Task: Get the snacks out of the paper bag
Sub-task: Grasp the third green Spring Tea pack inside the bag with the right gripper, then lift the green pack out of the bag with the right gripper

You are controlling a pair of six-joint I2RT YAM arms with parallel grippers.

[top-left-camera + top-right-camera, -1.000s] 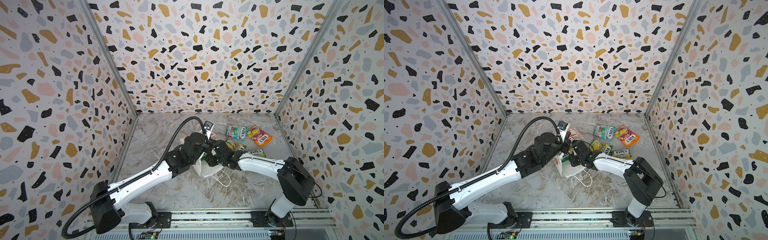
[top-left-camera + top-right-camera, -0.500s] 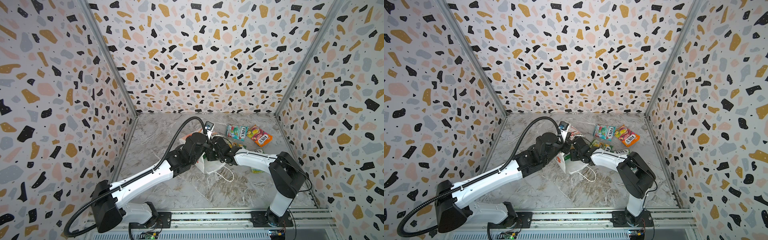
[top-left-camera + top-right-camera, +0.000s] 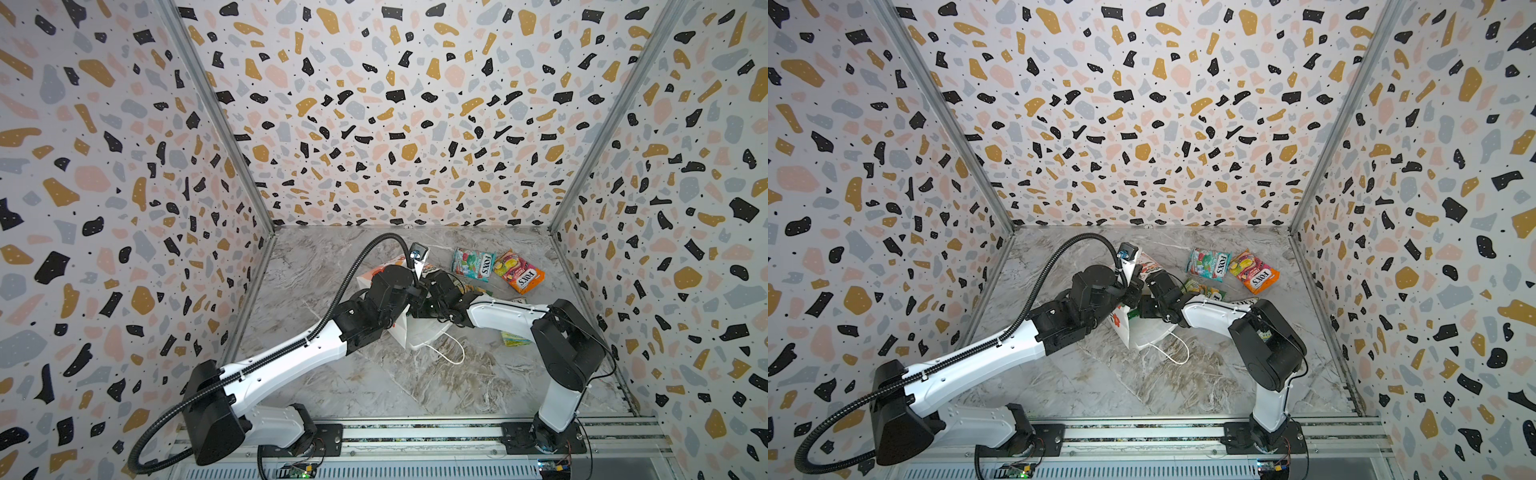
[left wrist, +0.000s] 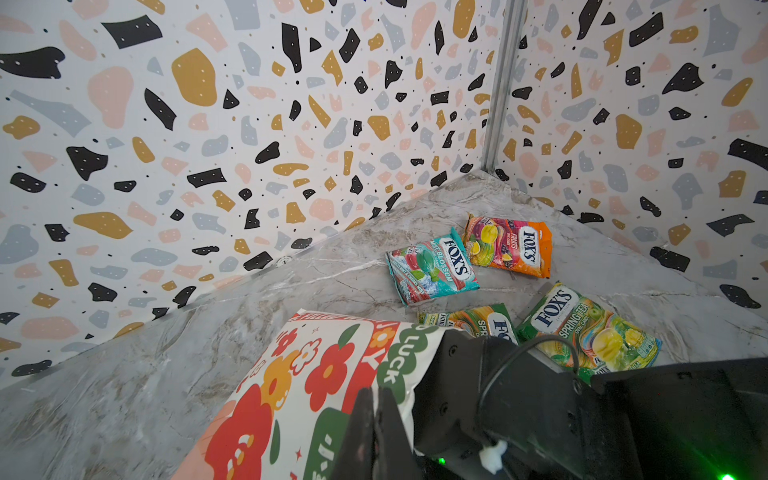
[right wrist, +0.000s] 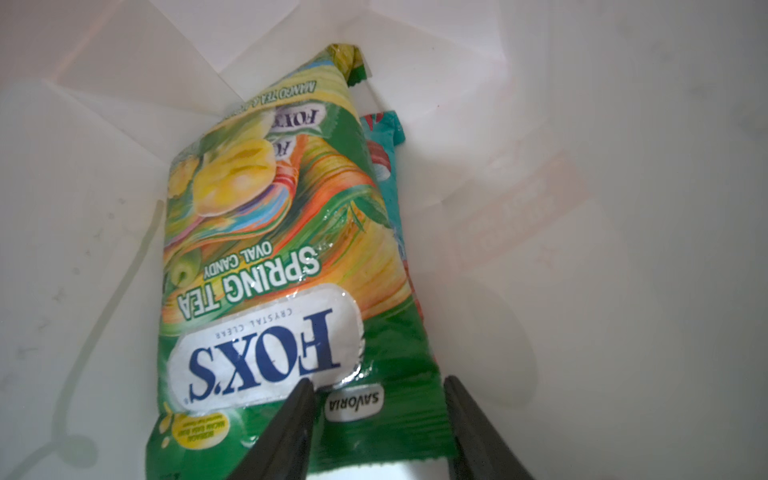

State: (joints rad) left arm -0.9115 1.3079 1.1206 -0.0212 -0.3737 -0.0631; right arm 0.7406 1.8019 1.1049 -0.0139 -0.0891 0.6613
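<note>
On the paper bag (image 4: pixel 291 374) there's LUCK, white on green. The teal packet (image 4: pixel 432 270) reads FOX'S MINT BLOSSOM, the orange packet (image 4: pixel 509 247) FOX'S FRUITS. The green packet (image 5: pixel 266 266), seen upside down in the right wrist view: FOX'S, CRYSTAL CLEAR, SPRING TEA, OVAL CANDY, plus a little SAVORIA badge.

Teal pkt (image 5: pixel 388 166) mostly behind green pkt (image 5: pixel 266 232), bag (image 3: pixel 424 334) partly under arms (image 3: pixel 291 353), R pincer (image 5: pixel 378 382) cut by frame edge

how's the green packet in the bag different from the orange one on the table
Colour: the green packet is green-yellow, marked Spring Tea; the orange packet is orange, marked Fruits.
Place: the green packet sits inside the paper bag, between the open fingers of the right gripper; the orange packet lies out on the table.
Both are glossy FOX'S packets.
</note>
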